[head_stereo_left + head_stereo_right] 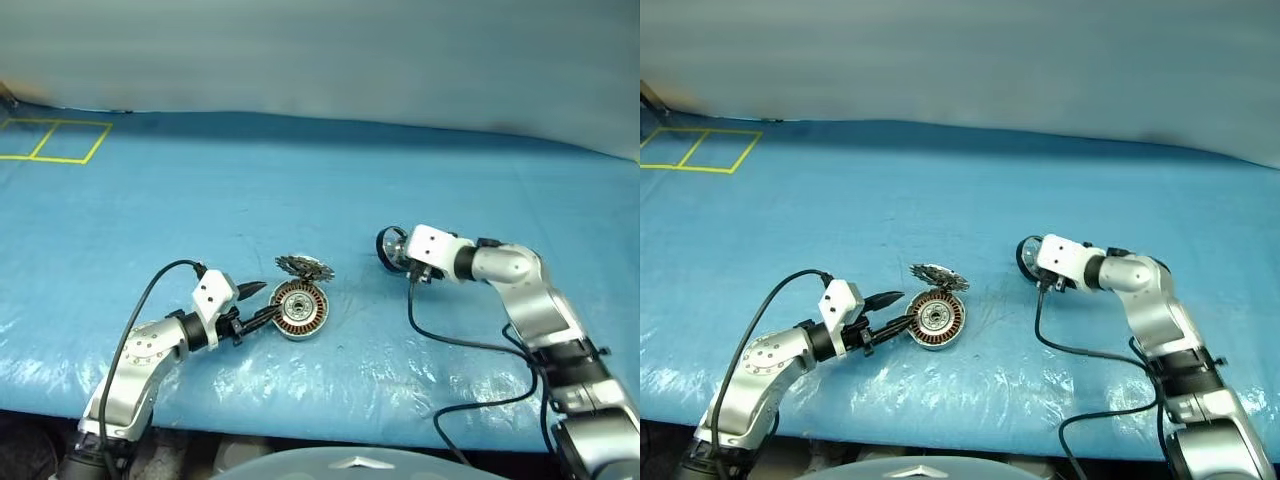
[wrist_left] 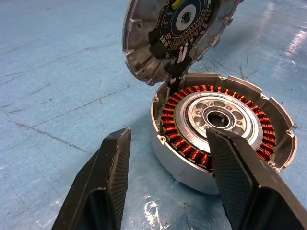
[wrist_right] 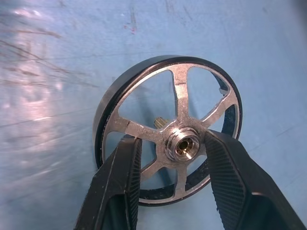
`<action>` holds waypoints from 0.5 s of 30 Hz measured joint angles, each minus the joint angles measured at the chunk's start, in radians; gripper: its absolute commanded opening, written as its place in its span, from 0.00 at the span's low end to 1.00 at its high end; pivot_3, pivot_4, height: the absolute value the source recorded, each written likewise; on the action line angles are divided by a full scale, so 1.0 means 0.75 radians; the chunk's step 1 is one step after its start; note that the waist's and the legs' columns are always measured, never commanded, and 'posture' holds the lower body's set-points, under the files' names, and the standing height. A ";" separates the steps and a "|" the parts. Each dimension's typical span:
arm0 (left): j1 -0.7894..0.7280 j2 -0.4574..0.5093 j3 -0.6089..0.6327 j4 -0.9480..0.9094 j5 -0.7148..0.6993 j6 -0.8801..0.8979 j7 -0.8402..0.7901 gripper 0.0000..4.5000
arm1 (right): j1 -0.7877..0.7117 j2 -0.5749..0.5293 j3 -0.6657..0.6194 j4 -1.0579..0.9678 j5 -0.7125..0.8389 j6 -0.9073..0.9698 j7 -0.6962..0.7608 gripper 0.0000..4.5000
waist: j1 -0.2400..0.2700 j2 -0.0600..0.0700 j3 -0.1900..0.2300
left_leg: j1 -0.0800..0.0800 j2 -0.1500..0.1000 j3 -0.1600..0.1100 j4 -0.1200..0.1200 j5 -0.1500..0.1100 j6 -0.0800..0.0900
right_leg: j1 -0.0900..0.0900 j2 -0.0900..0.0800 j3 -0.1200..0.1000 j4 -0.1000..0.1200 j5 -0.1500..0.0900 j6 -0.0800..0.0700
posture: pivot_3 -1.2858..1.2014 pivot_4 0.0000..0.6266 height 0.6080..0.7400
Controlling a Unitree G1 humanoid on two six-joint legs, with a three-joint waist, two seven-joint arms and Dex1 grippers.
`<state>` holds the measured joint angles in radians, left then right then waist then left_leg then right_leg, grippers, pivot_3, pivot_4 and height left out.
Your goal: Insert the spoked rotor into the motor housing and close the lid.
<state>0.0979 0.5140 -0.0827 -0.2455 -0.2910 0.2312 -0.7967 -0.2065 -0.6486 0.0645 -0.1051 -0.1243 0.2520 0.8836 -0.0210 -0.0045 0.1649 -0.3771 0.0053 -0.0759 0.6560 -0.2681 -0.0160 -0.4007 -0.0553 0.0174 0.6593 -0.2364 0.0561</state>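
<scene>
open motor housing [image 2: 218, 127], copper windings inside

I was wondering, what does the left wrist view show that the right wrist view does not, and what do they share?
Left wrist view: the motor housing resting on the blue sheet, copper windings ringing its silver centre, its lid hinged up, and the left gripper with one finger outside the housing wall and one over the windings. Right wrist view: the spoked rotor, black-rimmed with silver spokes, with the right gripper shut on its hub. Both show a pair of black ridged fingers over the same blue sheet.
</scene>
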 measured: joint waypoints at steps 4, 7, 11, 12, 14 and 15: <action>-0.008 0.003 -0.007 0.006 -0.001 0.000 -0.023 0.59 | 0.235 0.076 -0.093 -0.280 0.140 0.176 -0.056 0.37 | -0.005 0.000 0.000 | 0.001 0.000 0.001 0.001 0.000 0.000 | 0.000 0.000 0.000 0.000 0.000 0.000 | 0.52 0.24 1.00; -0.015 0.021 -0.008 0.010 -0.009 0.007 -0.058 0.59 | 0.364 0.148 -0.149 -0.458 0.222 0.269 -0.122 0.37 | -0.003 0.000 0.000 | 0.001 0.001 0.000 0.001 0.000 0.000 | 0.000 0.001 -0.001 0.001 -0.001 0.004 | 0.52 0.24 1.00; -0.050 0.063 -0.006 0.022 -0.050 0.012 -0.143 0.59 | 0.483 0.218 -0.153 -0.676 0.357 0.403 -0.175 0.37 | -0.002 0.001 0.000 | 0.000 0.001 0.000 0.003 0.000 0.000 | 0.000 0.002 0.000 0.001 -0.004 0.006 | 0.52 0.24 1.00; -0.065 0.079 -0.006 0.023 -0.063 0.017 -0.175 0.59 | 0.528 0.231 -0.147 -0.755 0.411 0.444 -0.178 0.37 | -0.001 0.000 0.000 | 0.000 0.002 -0.001 0.003 0.000 0.000 | 0.001 0.002 -0.001 0.001 -0.004 0.006 | 0.52 0.24 1.00; -0.085 0.098 -0.005 0.027 -0.075 0.027 -0.209 0.59 | 0.580 0.230 -0.117 -0.850 0.484 0.498 -0.175 0.37 | 0.000 0.000 0.000 | 0.000 0.001 0.000 0.003 0.000 0.000 | 0.001 0.002 0.000 0.000 -0.004 0.006 | 0.52 0.24 1.00; -0.096 0.100 -0.007 0.031 -0.076 0.029 -0.220 0.59 | 0.598 0.229 -0.106 -0.879 0.510 0.521 -0.176 0.37 | 0.000 0.000 0.000 | 0.000 0.001 0.000 0.003 0.000 0.000 | 0.001 0.001 0.000 0.000 -0.004 0.006 | 0.52 0.24 1.00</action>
<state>0.0259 0.5891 -0.0876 -0.2223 -0.3478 0.2529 -0.9619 0.2418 -0.4772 -0.0149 -0.7645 0.2582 0.6428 0.7516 -0.0211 -0.0042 0.1651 -0.3770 0.0060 -0.0758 0.6585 -0.2679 -0.0162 -0.4001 -0.0545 0.0173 0.6594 -0.2396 0.0605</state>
